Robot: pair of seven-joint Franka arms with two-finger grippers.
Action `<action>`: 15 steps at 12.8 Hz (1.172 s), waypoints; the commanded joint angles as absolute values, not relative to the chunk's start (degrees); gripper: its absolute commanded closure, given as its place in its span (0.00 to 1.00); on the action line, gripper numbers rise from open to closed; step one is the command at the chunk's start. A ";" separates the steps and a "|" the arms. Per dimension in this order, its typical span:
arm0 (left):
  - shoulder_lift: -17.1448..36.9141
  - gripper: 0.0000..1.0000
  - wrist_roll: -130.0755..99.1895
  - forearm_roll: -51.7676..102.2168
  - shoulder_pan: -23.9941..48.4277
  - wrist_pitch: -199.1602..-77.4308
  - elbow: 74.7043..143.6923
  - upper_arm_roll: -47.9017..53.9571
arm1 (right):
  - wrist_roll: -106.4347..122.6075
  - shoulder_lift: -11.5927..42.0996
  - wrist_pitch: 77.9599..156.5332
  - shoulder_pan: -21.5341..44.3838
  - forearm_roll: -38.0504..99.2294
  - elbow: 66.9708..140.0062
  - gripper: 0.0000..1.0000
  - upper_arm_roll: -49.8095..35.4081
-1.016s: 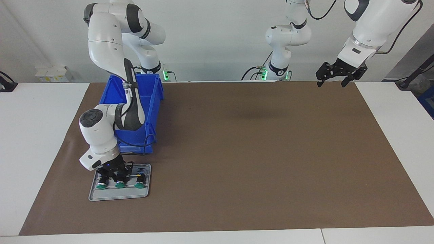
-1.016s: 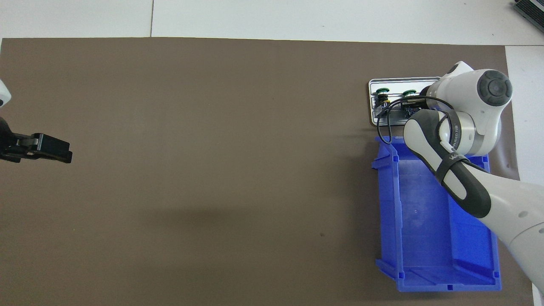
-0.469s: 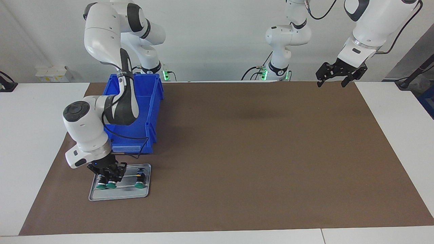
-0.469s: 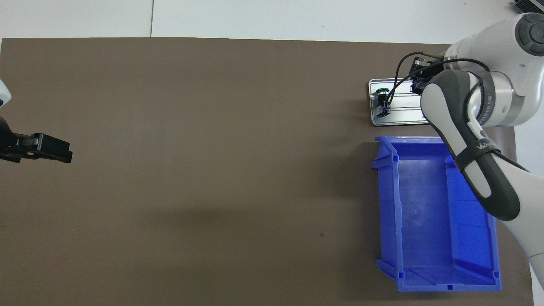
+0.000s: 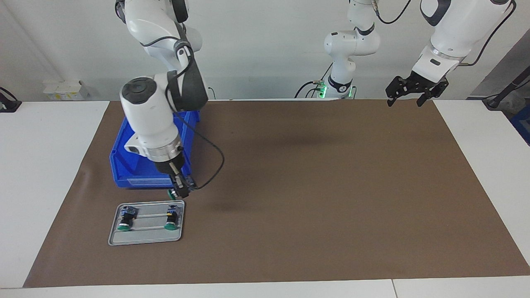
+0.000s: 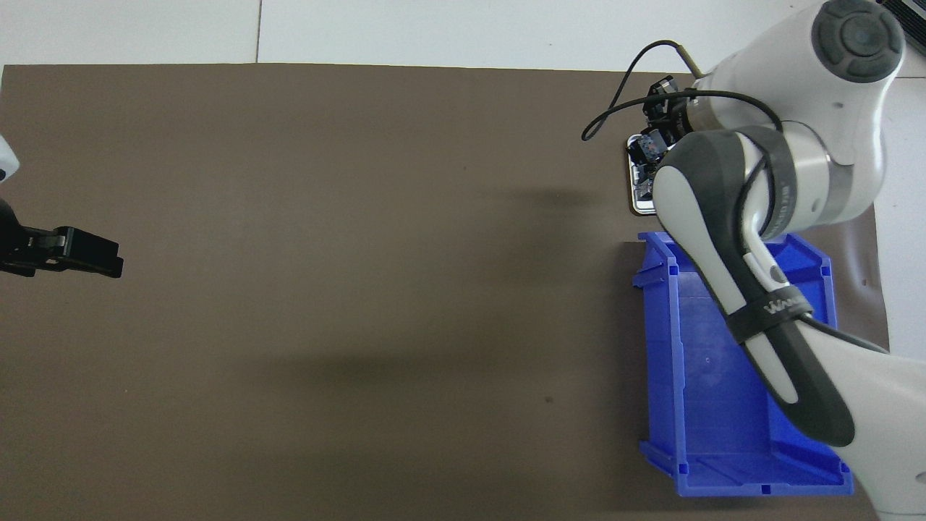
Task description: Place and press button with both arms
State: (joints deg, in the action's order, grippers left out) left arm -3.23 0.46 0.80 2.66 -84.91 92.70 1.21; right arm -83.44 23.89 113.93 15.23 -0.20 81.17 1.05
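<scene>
My right gripper (image 5: 179, 189) is shut on the button (image 5: 172, 193), whose green cap just shows below the fingers. It holds the button in the air over the edge of the grey tray (image 5: 145, 239) that lies next to the blue bin (image 5: 136, 176). In the overhead view the right gripper (image 6: 649, 142) is partly covered by its own arm. My left gripper (image 5: 410, 96) waits open and empty, high over the left arm's end of the mat, and also shows in the overhead view (image 6: 79, 253).
The tray holds two more buttons: both green-capped, one with a yellow mark (image 5: 170, 221). The blue bin (image 6: 723, 391) stands nearer to the robots than the tray (image 6: 635, 208). A brown mat (image 5: 314, 186) covers the table.
My right gripper has risen from the tray with the middle button and swung toward the tray's bin-side corner. The blue bin has not moved. The left arm has not moved.
</scene>
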 commanded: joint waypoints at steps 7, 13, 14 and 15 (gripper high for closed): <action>-4.04 0.00 -0.09 1.23 2.20 -84.99 93.69 1.49 | -135.84 29.15 113.29 38.82 -6.05 82.27 1.00 1.05; -4.04 0.00 -0.09 1.23 2.20 -84.99 93.69 1.49 | -149.67 35.68 124.01 46.05 -7.65 82.44 1.00 0.97; -4.04 0.00 -0.09 1.23 2.20 -84.99 93.69 1.49 | -149.68 35.68 124.36 46.23 -7.65 83.22 1.00 0.97; -4.04 0.00 -0.09 1.23 2.20 -84.99 93.69 1.49 | -149.85 35.77 125.15 46.75 -7.73 84.45 1.00 0.97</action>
State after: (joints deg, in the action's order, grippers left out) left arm -3.23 0.46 0.80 2.66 -84.91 92.71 1.21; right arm -148.42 36.26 123.69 46.44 -6.85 82.78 0.79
